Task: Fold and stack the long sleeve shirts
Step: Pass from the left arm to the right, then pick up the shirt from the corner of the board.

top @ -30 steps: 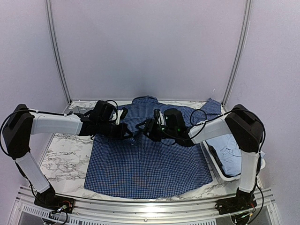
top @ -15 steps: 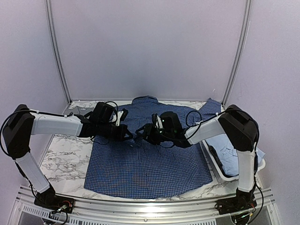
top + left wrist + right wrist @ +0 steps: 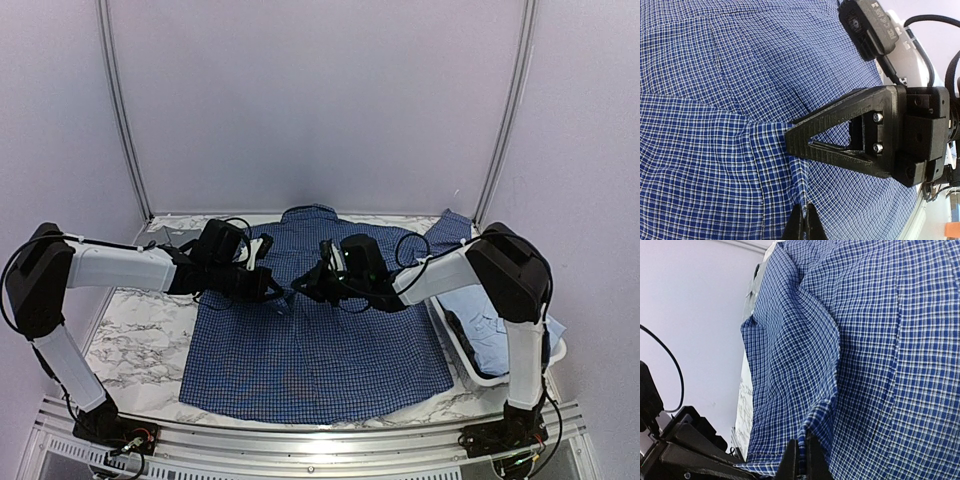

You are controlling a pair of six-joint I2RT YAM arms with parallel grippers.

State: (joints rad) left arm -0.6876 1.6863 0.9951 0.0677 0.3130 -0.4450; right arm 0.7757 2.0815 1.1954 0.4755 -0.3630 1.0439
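While left gripper point(image 3: 804, 212) pinches checked shirt point(image 3: 320, 350) | right gripper point(image 3: 801, 447) tips buried in fold

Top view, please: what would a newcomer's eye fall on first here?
The dark blue checked shirt lies spread across the marble table. The left gripper and right gripper meet at its middle, each pinching a raised fold. A light blue shirt lies in the white bin at right.

Marble tabletop point(image 3: 130, 340); white bin point(image 3: 455, 350) at right edge; pale backdrop panel point(image 3: 320, 100) behind.
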